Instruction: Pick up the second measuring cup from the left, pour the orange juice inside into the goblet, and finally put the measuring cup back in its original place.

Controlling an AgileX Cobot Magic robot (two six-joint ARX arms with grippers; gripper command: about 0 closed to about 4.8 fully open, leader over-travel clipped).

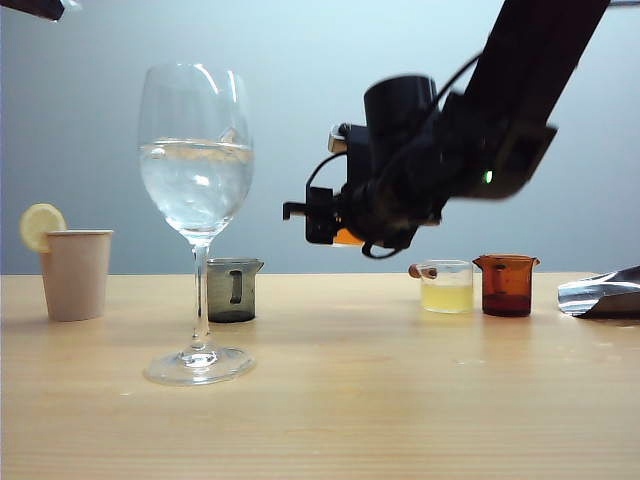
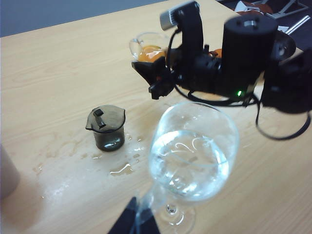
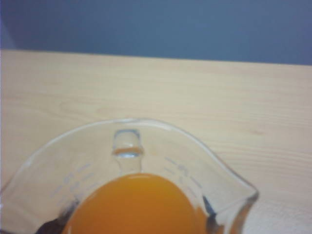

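The clear measuring cup with its pour spout hangs in the air, and my right gripper is shut on it. Opaque orange juice fills its lower part. In the exterior view the right gripper holds it above the table, to the right of the goblet and below the goblet's rim. The tall stemmed goblet holds clear liquid and stands on the table. From the left wrist view, the cup is beyond the goblet. My left gripper hangs high to the left of the goblet, its dark fingertips together, holding nothing.
A smoky grey cup stands just behind the goblet, with wet patches on the wood beside it. A paper cup with a lemon slice is at far left. A pale yellow cup, an amber cup and crumpled foil are at right.
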